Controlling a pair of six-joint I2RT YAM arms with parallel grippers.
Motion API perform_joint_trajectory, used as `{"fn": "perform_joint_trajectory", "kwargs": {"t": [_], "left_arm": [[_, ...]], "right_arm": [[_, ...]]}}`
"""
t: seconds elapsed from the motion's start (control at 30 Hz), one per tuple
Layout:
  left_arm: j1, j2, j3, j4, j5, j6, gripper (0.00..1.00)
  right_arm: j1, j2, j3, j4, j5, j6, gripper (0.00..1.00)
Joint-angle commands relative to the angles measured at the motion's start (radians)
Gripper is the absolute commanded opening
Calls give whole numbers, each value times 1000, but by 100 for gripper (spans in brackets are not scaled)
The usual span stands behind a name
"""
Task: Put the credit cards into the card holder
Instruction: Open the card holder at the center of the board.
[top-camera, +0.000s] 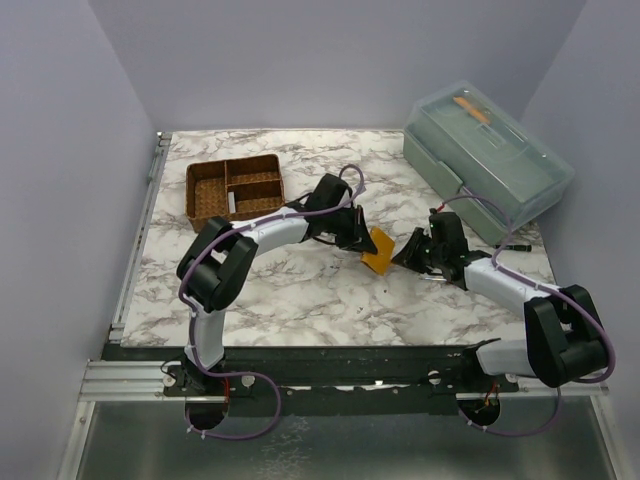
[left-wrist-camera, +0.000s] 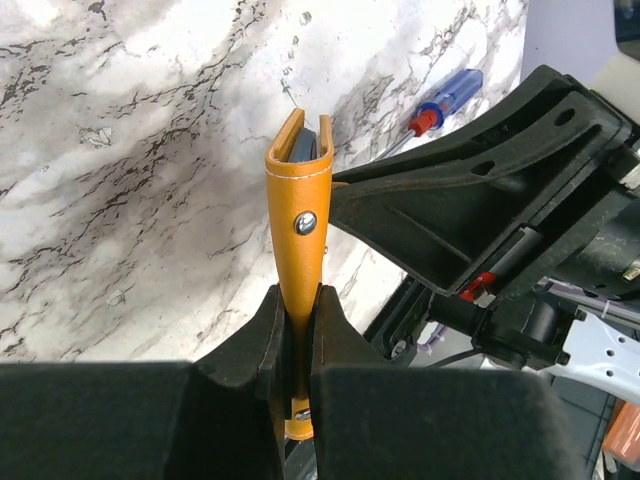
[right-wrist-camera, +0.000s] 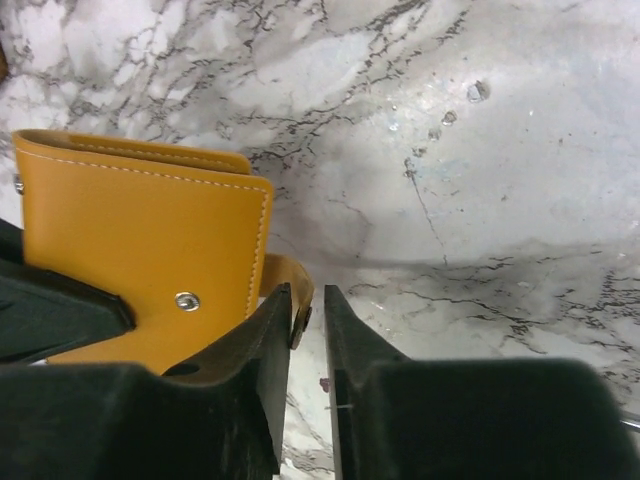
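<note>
**A:** How far along is this?

**B:** Partway at most, I'd judge. The left gripper (left-wrist-camera: 300, 300) is clamped tight on one edge of the card holder (left-wrist-camera: 296, 190), holding it upright on edge above the tabletop (top-camera: 300, 300).

**A:** Anything inside it?

**B:** A grey edge (left-wrist-camera: 306, 148) shows between the card holder's leaves at its free end. It may be a card, but I can't be sure.

**A:** And the right gripper?

**B:** The right gripper (right-wrist-camera: 308, 300) is just beside the card holder, its jaws a narrow slit, with the snap strap (right-wrist-camera: 292, 272) at the slit's edge. I cannot tell whether it pinches the strap.

**A:** What's left?

**B:** Well beyond the card holder, the woven basket (top-camera: 197, 190) holds a pale sliver (top-camera: 232, 203), possibly another card. If it is one, it has yet to be fetched and slotted.
</note>
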Motion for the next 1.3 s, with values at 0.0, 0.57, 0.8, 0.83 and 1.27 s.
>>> {"fn": "perform_joint_trajectory", "kwargs": {"t": [0.0,0.57,0.8,0.83,1.27], "left_arm": [[10,-25,42,-18,43,21,0],[-65,49,147,-289,-267,178,86],[-120,24,150,-313,-346,197,91],[-119,19,146,-313,-360,198,90],[-91,0,171,-345,-306,218,87]], "right_arm": [[-1,1,4,-22,18,13,13],[-1,-99,-11,59,-124,15,0],[-1,-158,13,31,-125,1,1],[-1,-149,18,6,-116,-4,1],[-1,-152,45,-88,-52,-32,0]]}}
